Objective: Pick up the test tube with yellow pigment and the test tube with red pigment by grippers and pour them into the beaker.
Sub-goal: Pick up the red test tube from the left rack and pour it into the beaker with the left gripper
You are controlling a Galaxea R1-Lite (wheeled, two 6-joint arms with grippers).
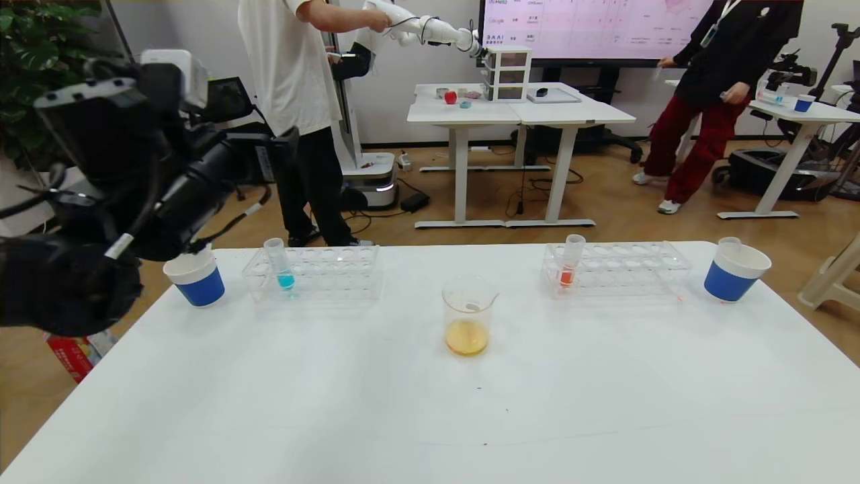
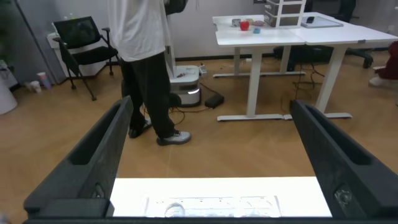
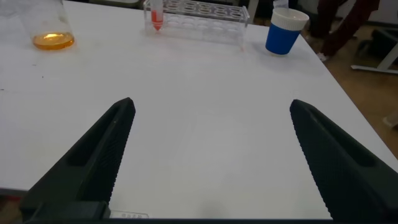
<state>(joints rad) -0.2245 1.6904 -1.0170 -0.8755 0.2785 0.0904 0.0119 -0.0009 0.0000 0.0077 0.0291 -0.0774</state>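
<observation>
Orange-yellow liquid sits in the small clear glass beaker (image 1: pixel 468 316) mid-table, both claws spread wide and empty
Only the wrist views show this: black left gripper (image 2: pixel 211 163) above the far-left edge, black right gripper (image 3: pixel 208 162) low over the near-right; the head view shows the task tubes in the two racks

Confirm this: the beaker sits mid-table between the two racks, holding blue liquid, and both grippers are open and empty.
One thing is wrong: the beaker holds orange-yellow liquid, not blue, as the head view shows. It does sit mid-table between the two racks, and the left gripper and right gripper are open and empty.
</observation>
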